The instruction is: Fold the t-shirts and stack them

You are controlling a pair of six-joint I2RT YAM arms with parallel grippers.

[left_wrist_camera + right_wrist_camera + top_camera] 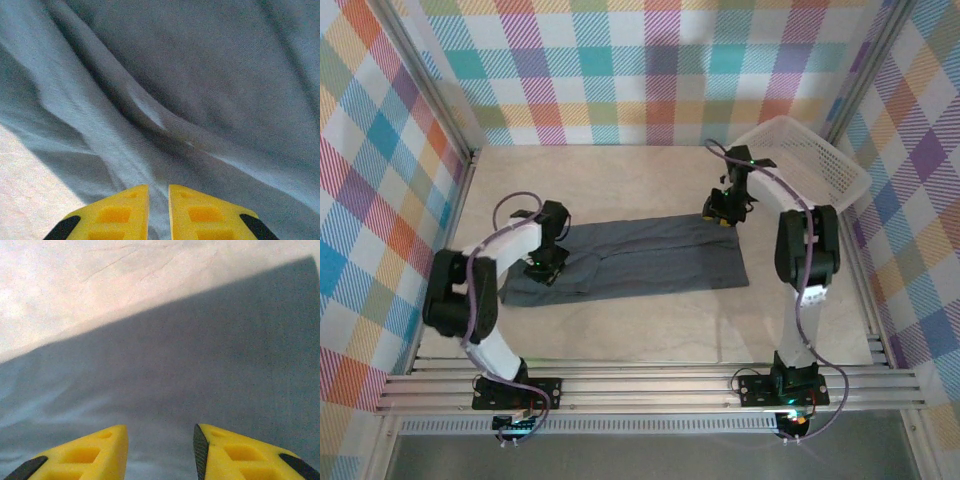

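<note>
Judging from how it lies, we take the folding to be partly done. The t-shirt (630, 258) stretches as a long, narrow band across the middle of the counter (620, 335), its sides seemingly turned in, though its left end is rumpled. What is left, we reckon, is folding the band across its length and then stacking it; we see one shirt laid out and no pile begun. The left end effector (159, 195) sits low over the creased left end, jaws almost together; whether they pinch cloth we cannot tell. The right end effector (160, 435) hovers at the far right corner of the shirt, jaws apart, grasping nothing. A white basket (850, 178) stands at the far right.
</note>
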